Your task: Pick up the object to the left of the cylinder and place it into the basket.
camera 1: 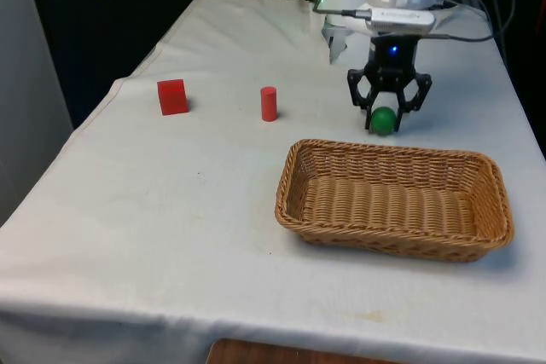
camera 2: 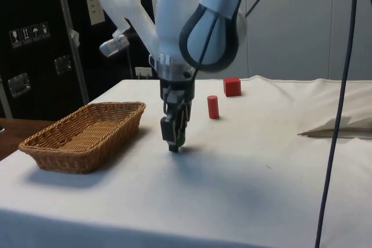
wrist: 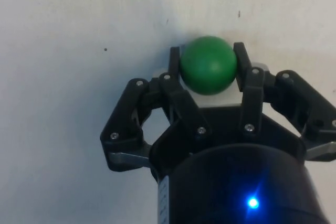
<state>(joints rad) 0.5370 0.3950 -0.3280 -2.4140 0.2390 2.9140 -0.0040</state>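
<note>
So far nothing is in the basket. Going from the front view's left, a red cube (camera 1: 172, 96) sits well apart from the red cylinder (camera 1: 269, 103); further right the end effector (camera 1: 386, 116) is down at the counter (camera 1: 171, 202), its fingers (wrist: 245, 72) clasping a green ball (camera 1: 383, 119). Just nearer the camera the basket (camera 1: 290, 176) lies empty; lifting and dropping remain.
</note>
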